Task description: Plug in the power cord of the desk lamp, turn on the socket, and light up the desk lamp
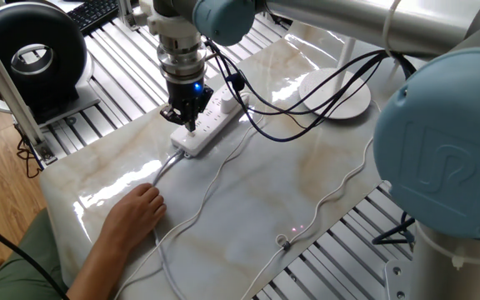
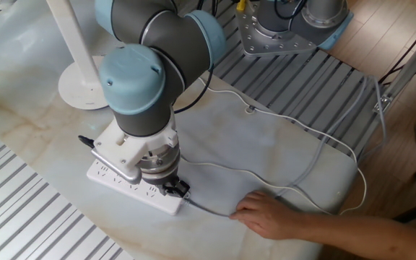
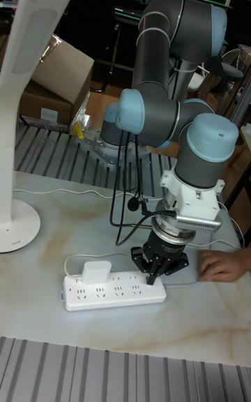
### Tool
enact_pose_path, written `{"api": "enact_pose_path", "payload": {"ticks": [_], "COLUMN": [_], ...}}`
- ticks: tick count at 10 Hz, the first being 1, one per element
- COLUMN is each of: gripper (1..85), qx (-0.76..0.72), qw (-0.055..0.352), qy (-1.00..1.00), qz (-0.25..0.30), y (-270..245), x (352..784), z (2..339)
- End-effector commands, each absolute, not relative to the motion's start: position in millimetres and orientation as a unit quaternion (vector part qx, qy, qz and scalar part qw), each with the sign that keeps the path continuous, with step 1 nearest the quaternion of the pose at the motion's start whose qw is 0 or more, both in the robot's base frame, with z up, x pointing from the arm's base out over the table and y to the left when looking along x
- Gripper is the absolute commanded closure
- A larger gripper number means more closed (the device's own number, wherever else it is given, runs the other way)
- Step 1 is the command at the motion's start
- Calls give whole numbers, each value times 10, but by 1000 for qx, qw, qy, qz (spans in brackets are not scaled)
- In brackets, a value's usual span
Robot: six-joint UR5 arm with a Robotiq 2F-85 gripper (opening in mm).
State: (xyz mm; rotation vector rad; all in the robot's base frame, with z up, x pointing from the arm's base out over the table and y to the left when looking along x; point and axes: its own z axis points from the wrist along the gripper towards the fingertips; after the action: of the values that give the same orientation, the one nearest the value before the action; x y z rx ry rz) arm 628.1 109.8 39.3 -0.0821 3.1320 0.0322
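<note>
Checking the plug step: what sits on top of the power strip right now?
A white plug block sits in an outlet near one end of the power strip. The claw points down at the other end; its tips hide any button there.

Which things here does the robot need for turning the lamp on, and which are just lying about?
Needed:
power strip
white plug block
desk lamp
gripper

Just there:
black ring-shaped device
keyboard
person's hand
cardboard box
</note>
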Motion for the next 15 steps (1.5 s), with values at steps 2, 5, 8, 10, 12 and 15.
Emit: {"api": "enact_pose_path", "payload": {"ticks": [2,5,8,10,12,15], "gripper": [847,847,847,847,847,847], "qx": [-31,-37,-39,-39,-41,-43], "qw": [1,2,2,2,4,5], "qy": [999,999,999,999,999,999], "qz": [16,15,15,13,13,13], "y": [1112,1110,1114,1107,1106,1104], "x": [6259,6262,6264,6264,6276,6285], "z": [397,383,367,347,312,269]}}
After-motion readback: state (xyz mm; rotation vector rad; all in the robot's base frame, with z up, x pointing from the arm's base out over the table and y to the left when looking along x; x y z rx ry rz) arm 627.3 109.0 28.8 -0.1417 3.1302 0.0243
